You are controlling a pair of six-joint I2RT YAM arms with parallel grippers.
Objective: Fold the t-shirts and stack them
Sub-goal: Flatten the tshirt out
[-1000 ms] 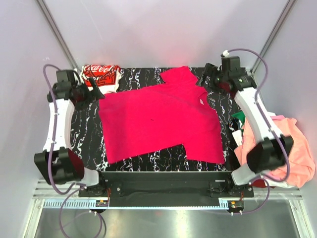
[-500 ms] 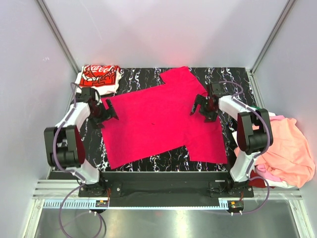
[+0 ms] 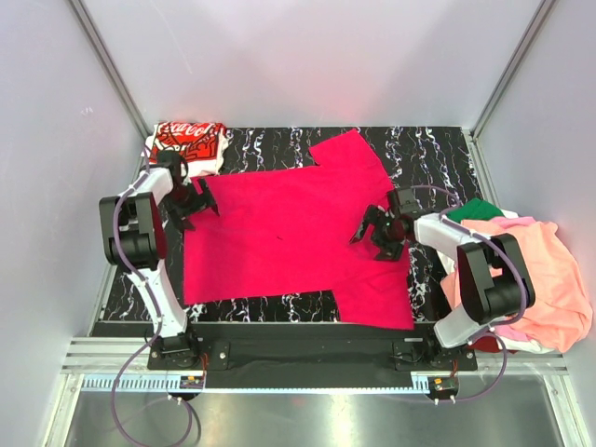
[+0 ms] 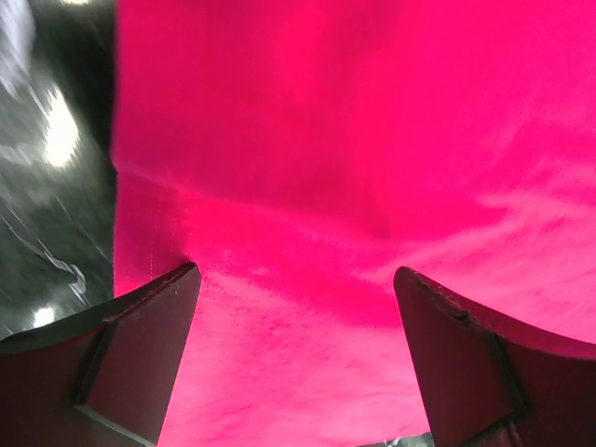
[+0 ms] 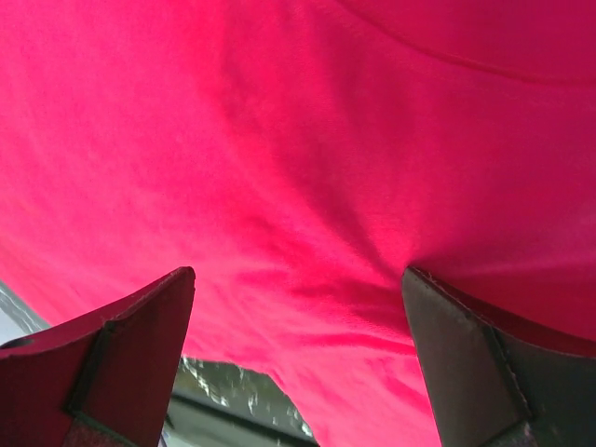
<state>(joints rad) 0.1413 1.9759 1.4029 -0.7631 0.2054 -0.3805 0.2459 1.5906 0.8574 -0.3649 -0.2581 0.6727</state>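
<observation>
From above, crimson t-shirt (image 3: 289, 233) spread flat mid-surface (image 3: 438, 149), my left fingers (image 3: 207, 199) wide at its left edge, my right fingers (image 3: 363, 233) wide on its right part, white logo t-shirt (image 3: 186, 144) at far left corner, left wrist, fingers wide over the hem, right wrist, wide over cloth.

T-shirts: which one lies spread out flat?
The crimson-pink t-shirt at centre; the white printed t-shirt sits folded far left, the other t-shirts lie heaped at right.
</observation>
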